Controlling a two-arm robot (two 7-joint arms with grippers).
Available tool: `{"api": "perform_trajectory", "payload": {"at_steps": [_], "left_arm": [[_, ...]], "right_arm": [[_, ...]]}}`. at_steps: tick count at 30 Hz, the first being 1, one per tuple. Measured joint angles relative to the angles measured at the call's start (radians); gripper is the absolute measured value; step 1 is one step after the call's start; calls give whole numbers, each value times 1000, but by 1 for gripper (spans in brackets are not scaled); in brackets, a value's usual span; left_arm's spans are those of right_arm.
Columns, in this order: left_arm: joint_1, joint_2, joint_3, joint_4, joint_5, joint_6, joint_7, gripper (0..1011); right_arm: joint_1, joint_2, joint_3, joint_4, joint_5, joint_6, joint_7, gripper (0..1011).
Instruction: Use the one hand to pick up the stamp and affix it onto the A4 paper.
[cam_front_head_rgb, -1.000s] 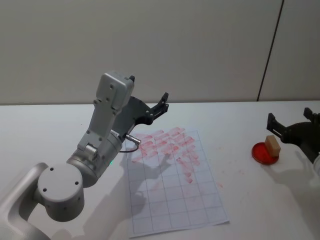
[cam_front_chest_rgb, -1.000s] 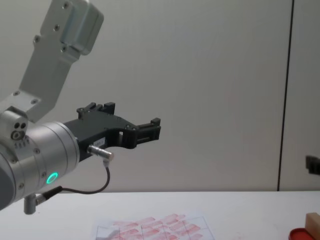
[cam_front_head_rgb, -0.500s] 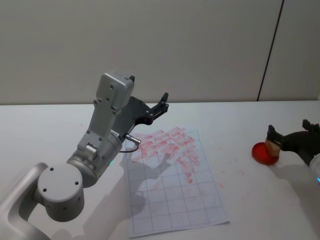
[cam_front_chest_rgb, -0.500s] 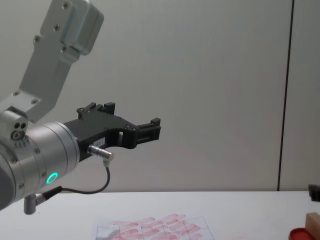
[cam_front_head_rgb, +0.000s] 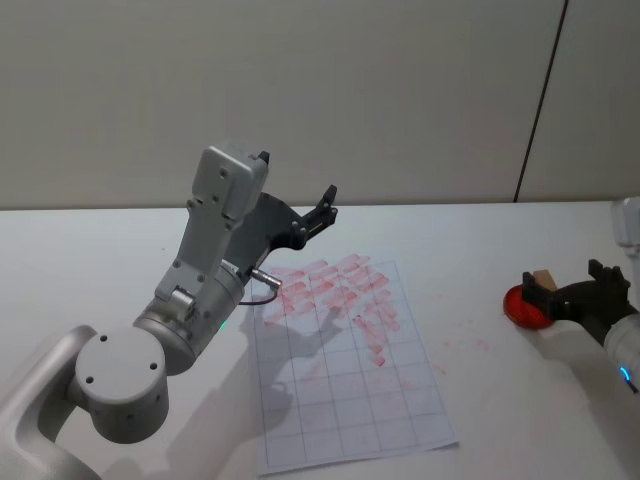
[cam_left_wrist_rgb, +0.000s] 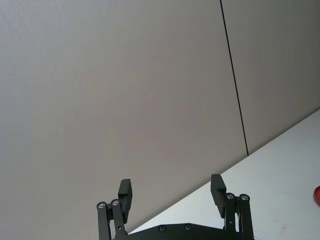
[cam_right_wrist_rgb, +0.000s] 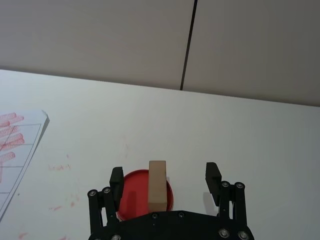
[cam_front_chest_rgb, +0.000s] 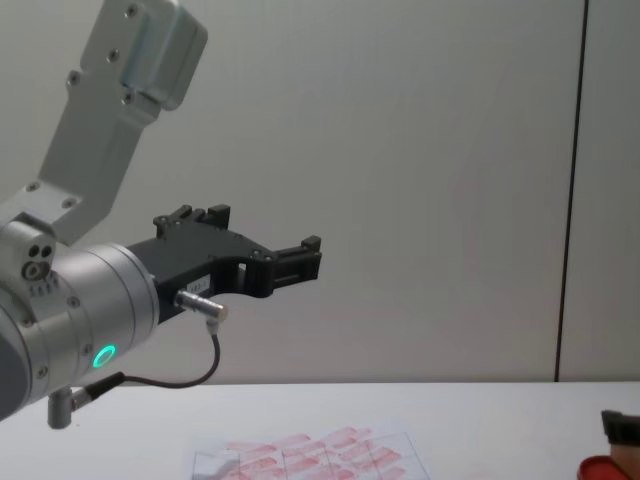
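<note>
Tan wood stamp (cam_right_wrist_rgb: 157, 184) stands upright on the red ink pad (cam_right_wrist_rgb: 134, 192), at the right side of the white table (cam_front_head_rgb: 470, 240). R gripper (cam_right_wrist_rgb: 165, 174) is right there: fingers apart, one each side of the block, clear gap both sides in the wrist view, no contact that I can see. So the stamp sits between the pads, just ahead of the palm. Its long top face runs along my reach direction and the narrow width lies across the fingers, so as I read it a straight close lands on the two broad flat sides. Good setup for a grab, I think. In the head view the block pokes up just above the near finger, pad partly covered by the gripper.

R arm is clearly the nearer one. L gripper (cam_left_wrist_rgb: 170, 184) is held up high, fingers also apart, holding nothing, pointing at the wall above the far-left corner of the A4 paper (cam_front_head_rgb: 350, 380). Looks parked.

Paper lies to my left of the pad, well apart, w/ bare table between plus a few faint red smudges. Far half of the sheet is crowded w/ red prints, near rows of the grid are blank.

Obstacles: nothing between pad and sheet. Only the L arm's elbow and forearm sit along the sheet's left edge and over its far-left corner, so I'd guess near or right-side cells are the safe targets. Risk: the pad may drag along when the block lifts.
</note>
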Motion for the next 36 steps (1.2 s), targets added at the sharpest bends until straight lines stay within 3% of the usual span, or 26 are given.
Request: {"api": "perform_trajectory", "payload": {"at_steps": [6,13,25,30,36], "left_arm": [[0,0,0,0,0,0,0,1001],[0,0,0,0,0,0,0,1001],[0,0,0,0,0,0,0,1001],[0,0,0,0,0,0,0,1001],[0,0,0,0,0,0,0,1001]], "right_arm": [[5,-5,-3,18,-11,13,7,949],[12,-11,-6,38,-21,20,13,779],[25,-22,-10,68,-42,18,26,357],[26,-23,-11,70,-48,12,27,228],[24,-24,-10,57,-53,-3,31,214]]}}
